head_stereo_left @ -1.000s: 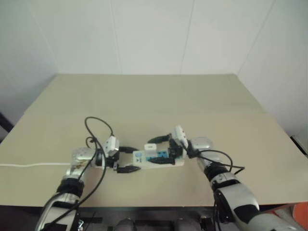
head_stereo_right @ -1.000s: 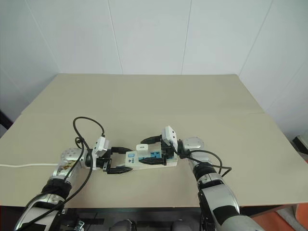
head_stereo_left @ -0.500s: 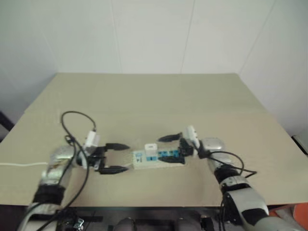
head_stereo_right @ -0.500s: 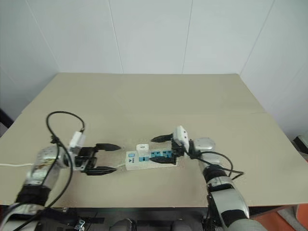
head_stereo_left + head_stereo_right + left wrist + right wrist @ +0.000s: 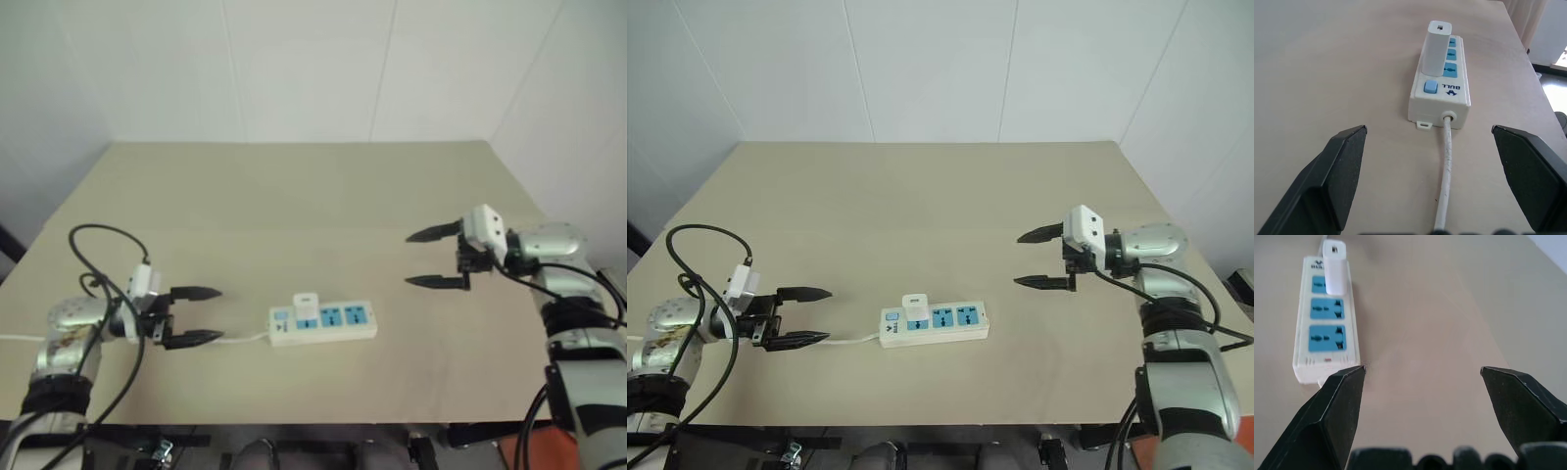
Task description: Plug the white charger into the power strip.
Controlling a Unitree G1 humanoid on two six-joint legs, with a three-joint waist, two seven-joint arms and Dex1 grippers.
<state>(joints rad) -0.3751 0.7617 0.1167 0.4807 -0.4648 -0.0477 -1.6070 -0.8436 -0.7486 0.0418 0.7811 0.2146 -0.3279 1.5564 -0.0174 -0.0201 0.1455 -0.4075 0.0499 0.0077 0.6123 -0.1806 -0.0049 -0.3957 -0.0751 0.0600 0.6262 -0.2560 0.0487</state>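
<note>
The power strip [image 5: 338, 326] lies flat near the table's front middle, its thin white cord [image 5: 242, 339] running off to the left. The white charger [image 5: 307, 306] stands upright in the blue socket nearest the switch end; it also appears as the white charger [image 5: 1436, 47] on the power strip [image 5: 1442, 95] and as the white charger [image 5: 1334, 267] on the power strip [image 5: 1327, 323]. My left gripper [image 5: 201, 315] hovers open to the strip's left, pointing at it. My right gripper [image 5: 431, 258] is open, raised well to the strip's right. Both are empty.
The beige table [image 5: 294, 206] reaches back to a white wall. Black cables [image 5: 98, 245] loop over my left wrist. The table's right edge [image 5: 549, 225] lies under my right arm.
Both grippers have pulled away from the power strip: the left one further left, the right one far to the right and upward. The charger stays standing in the strip.
</note>
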